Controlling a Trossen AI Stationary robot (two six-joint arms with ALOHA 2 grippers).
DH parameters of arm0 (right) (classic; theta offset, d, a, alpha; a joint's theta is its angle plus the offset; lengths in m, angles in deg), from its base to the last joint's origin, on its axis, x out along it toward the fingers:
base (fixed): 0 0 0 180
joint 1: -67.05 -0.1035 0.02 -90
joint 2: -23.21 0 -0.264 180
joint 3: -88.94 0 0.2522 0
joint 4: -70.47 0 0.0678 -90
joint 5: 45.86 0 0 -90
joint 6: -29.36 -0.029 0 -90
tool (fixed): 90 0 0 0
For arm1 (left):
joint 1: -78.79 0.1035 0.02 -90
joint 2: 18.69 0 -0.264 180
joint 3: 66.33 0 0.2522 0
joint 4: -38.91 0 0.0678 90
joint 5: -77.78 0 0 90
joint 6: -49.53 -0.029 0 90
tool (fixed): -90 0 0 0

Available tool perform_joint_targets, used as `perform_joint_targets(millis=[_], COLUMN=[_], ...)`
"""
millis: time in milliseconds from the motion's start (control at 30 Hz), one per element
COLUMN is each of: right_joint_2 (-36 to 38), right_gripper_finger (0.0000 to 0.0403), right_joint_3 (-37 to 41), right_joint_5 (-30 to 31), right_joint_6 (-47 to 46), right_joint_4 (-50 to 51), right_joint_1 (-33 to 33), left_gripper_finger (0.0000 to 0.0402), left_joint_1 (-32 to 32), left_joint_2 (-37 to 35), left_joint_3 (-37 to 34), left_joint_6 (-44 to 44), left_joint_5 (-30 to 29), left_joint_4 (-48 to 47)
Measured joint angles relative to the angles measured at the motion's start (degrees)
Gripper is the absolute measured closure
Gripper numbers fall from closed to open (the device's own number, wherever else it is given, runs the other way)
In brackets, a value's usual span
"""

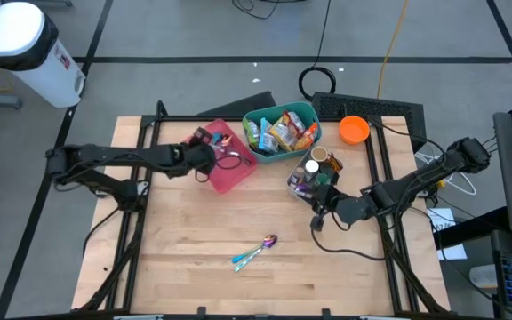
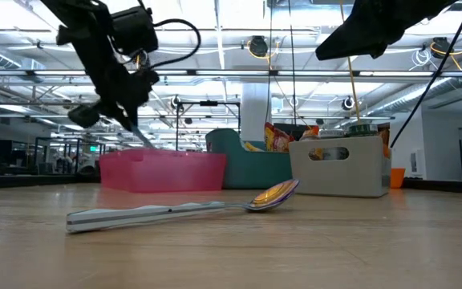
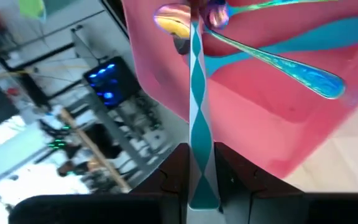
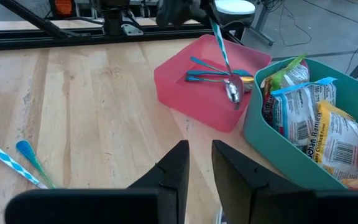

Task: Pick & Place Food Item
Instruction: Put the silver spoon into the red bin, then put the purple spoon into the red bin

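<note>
My left gripper (image 1: 213,158) hangs over the pink bin (image 1: 234,173), shut on a spoon with a teal-and-white striped handle (image 4: 219,37). The spoon's bowl (image 4: 234,93) hangs low over the bin, where other teal utensils (image 4: 207,74) lie. Behind it, the teal bin (image 1: 278,129) holds food packets (image 4: 303,109). My right gripper (image 1: 320,220) hovers over the table beside the grey caddy (image 1: 314,173), its fingers close together with nothing between them. My left gripper pinches the spoon's striped handle (image 3: 199,140) between its two fingers, near the handle's free end. The spoon runs on forward out of the fingers, along them, slanting down. It is lifted clear, its bowl (image 3: 173,18) lowest, above the pink bin's inside.
Two spoons lie together on the wood near the table's middle front, with bare wood around them. An orange cup (image 1: 354,129) stands at the far right, next to the teal bin. The grey caddy (image 2: 339,164) holds small items.
</note>
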Motion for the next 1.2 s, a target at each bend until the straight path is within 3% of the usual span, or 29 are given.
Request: perform_joint_targets(millis=[333,733,1200], right_joint_2=[0.0,0.0,-0.01], right_gripper_finger=[0.0344,0.0344,0.0344], right_joint_3=[0.0,0.0,0.0], right_joint_5=[-0.09,-0.11,-0.13], right_joint_6=[-0.01,-0.01,-0.01], right_joint_4=[0.0,0.0,0.0], right_joint_1=[0.36,0.36,0.36], left_gripper_finger=[0.0339,0.0333,0.0187], left_joint_1=[-4.18,-4.29,-3.89], left_joint_2=[7.92,8.03,7.95], left_joint_3=[0.0,-0.13,-0.09], left_joint_6=[-2.43,6.87,13.79], left_joint_5=[-3.32,-2.72,-4.11], left_joint_4=[8.73,13.87,17.11])
